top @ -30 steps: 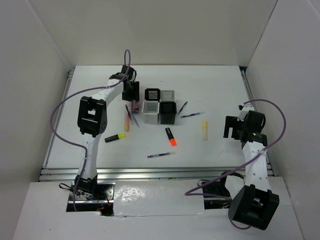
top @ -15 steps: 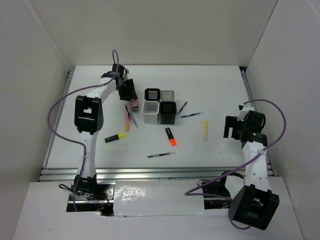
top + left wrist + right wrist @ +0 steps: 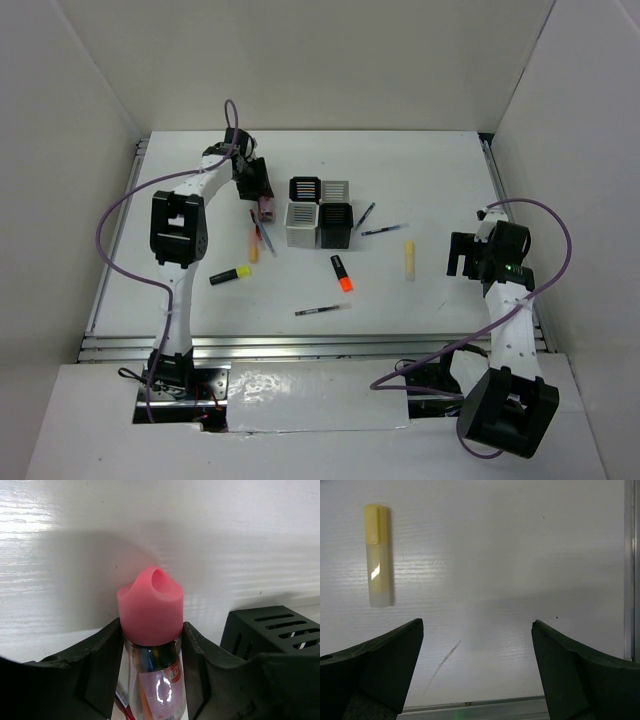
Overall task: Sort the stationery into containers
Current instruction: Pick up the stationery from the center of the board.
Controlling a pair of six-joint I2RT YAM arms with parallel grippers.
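While the left claw (image 3: 151, 630) grips a pink highlighter (image 3: 150, 605) by its clear barrel, cap end pointing out past the fingertips toward the white desk (image 3: 430, 160), it sits just left of the far-left black cup (image 3: 272, 630) in the containers (image 3: 320, 212), a square cluster of four near the middle of the desk. Whether the cap touches the desk cannot be told. The right claw (image 3: 476, 625) hangs wide open and empty over the right side, with a pale yellow highlighter (image 3: 377, 555) lying to its left. The main risk, as a judgement, is the cup wall so close on the right: a sideways move made too low could catch the rim and shove the whole cluster. The smooth barrel might also slide or swing between the fingers. Thin pens (image 3: 262, 228) and a peach highlighter (image 3: 253, 243) lie just near of the claw and could be knocked. Bare desk lies on the far side for lifting and swinging. The left rail (image 3: 128, 190) and enclosure wall are close, and the right arm is well apart.
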